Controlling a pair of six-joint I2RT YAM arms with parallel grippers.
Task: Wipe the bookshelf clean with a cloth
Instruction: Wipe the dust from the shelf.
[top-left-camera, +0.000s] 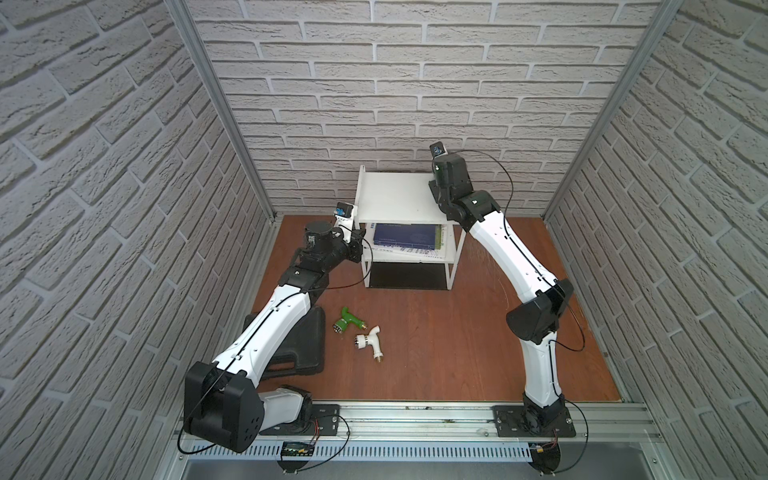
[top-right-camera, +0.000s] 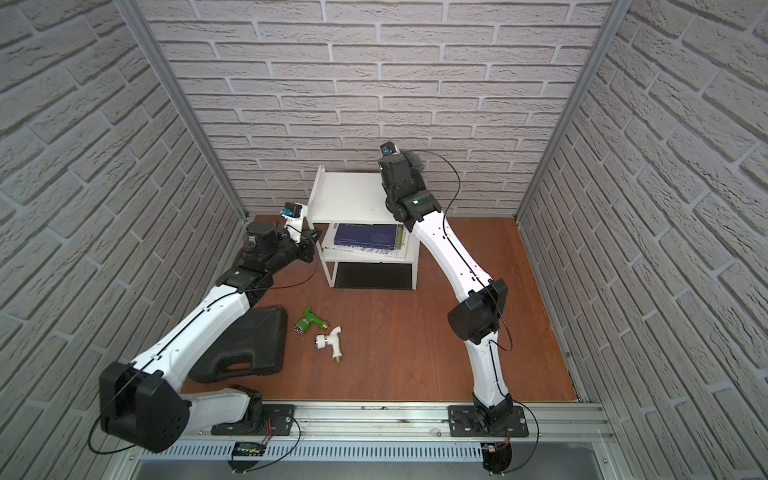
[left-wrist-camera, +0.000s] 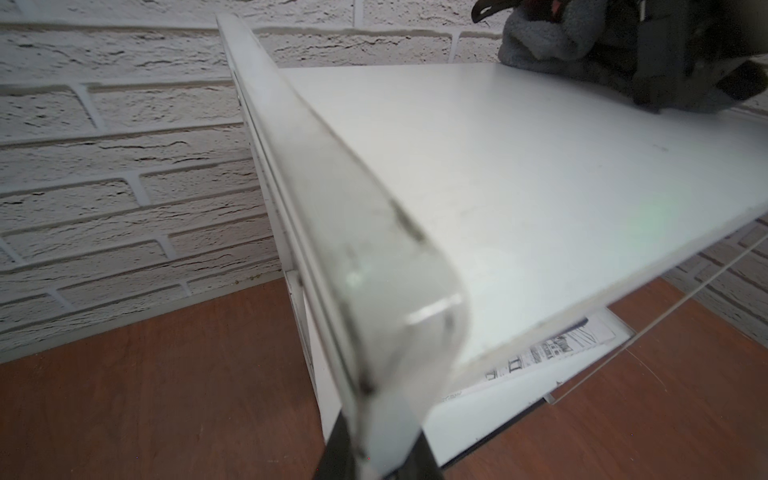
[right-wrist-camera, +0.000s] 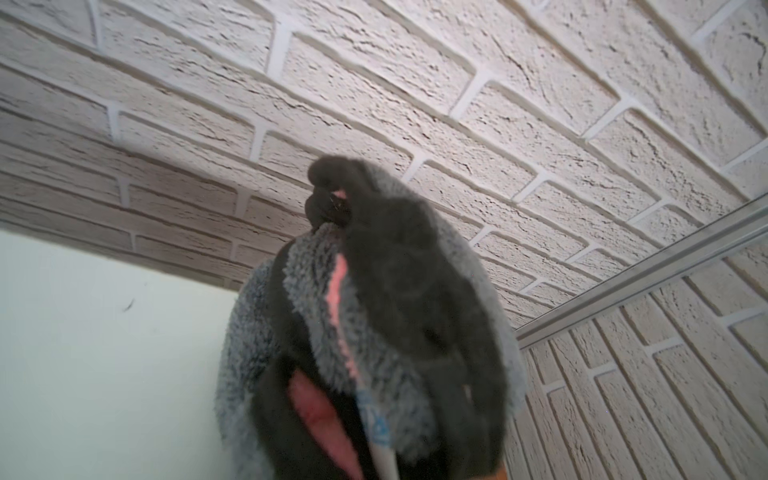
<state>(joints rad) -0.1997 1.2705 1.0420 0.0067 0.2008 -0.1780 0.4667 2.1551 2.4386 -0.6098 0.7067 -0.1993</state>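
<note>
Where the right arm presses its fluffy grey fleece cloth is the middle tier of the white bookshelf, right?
Not the middle tier: the right gripper presses the grey fleece cloth onto the white bookshelf's top tier, as the left wrist view shows.

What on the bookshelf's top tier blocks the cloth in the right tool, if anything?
Nothing visible. The right tool holds the cloth at a rear corner of the bookshelf; the tier is otherwise bare. The left tool clamps its side rim.
</note>
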